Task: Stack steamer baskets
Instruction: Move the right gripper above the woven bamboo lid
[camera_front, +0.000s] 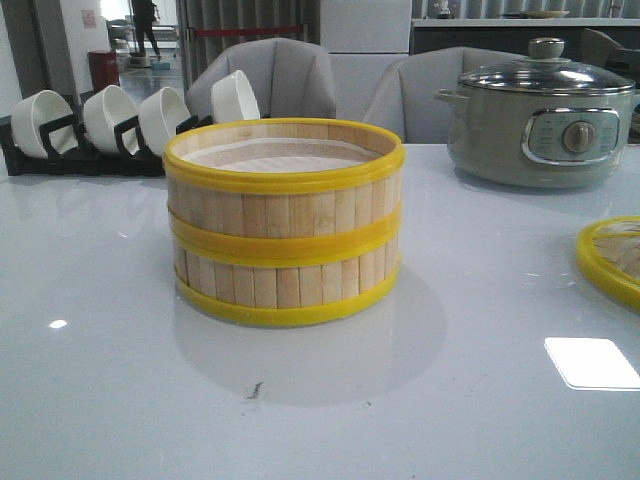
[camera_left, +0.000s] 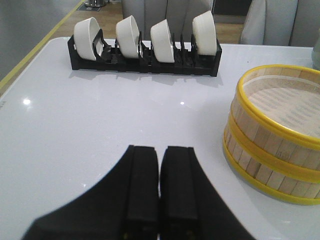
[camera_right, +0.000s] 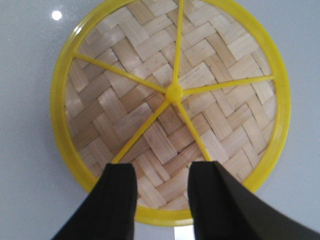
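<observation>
Two steamer baskets (camera_front: 285, 225) stand stacked mid-table, pale slats with yellow rims, a white liner showing in the top tier. The same stack (camera_left: 275, 135) appears in the left wrist view, apart from my left gripper (camera_left: 159, 150), which is shut with nothing between its black fingers and hovers over bare table. The woven bamboo lid (camera_right: 172, 95) with yellow rim and spokes lies flat on the table; only its edge (camera_front: 612, 258) shows at the right of the front view. My right gripper (camera_right: 162, 167) hangs open above the lid's near rim, holding nothing.
A black rack with several white bowls (camera_front: 110, 125) stands at the back left, also in the left wrist view (camera_left: 145, 45). A grey-green electric pot with glass lid (camera_front: 540, 120) sits back right. Grey chairs stand behind the white glossy table (camera_front: 120, 380).
</observation>
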